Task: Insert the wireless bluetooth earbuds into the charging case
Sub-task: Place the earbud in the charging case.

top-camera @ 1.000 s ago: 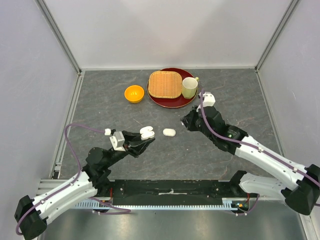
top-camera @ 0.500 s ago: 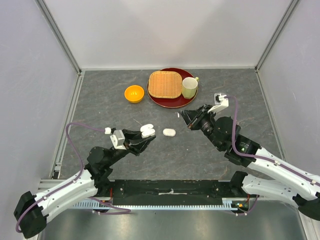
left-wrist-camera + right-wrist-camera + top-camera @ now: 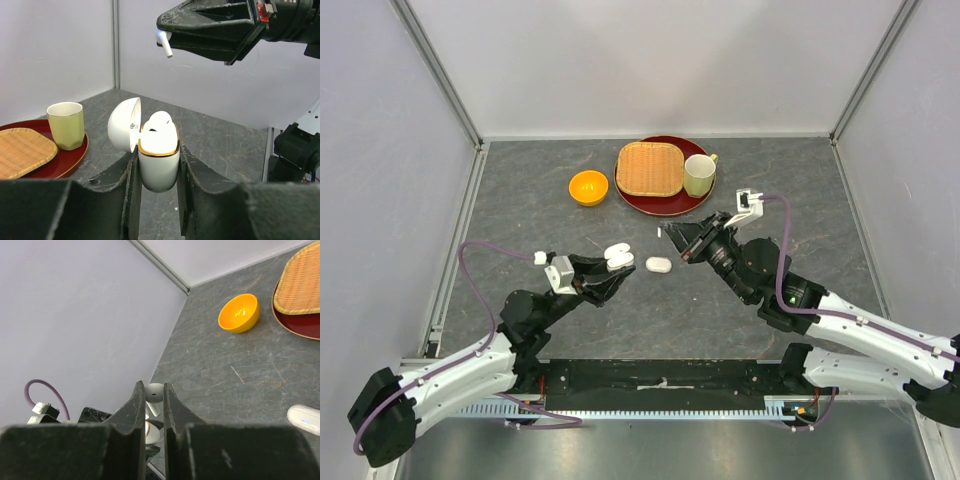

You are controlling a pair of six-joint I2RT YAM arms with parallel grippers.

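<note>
My left gripper (image 3: 610,276) is shut on a white charging case (image 3: 158,160) with a gold rim, held above the table with its lid (image 3: 124,124) open. One earbud (image 3: 160,121) sits in the case. My right gripper (image 3: 669,236) is shut on a white earbud (image 3: 155,393), stem hanging down, in the air to the right of and above the case; it also shows in the left wrist view (image 3: 164,43) and the top view (image 3: 659,231). A second, closed white case (image 3: 659,265) lies on the table between the arms.
An orange bowl (image 3: 588,187) stands at the back left. A red tray (image 3: 665,201) behind holds a woven basket (image 3: 650,168) and a pale green cup (image 3: 698,175). Grey walls close three sides.
My right gripper has swung left and up toward the open case, carrying the earbud. My left gripper has shifted slightly with the case still in it.
</note>
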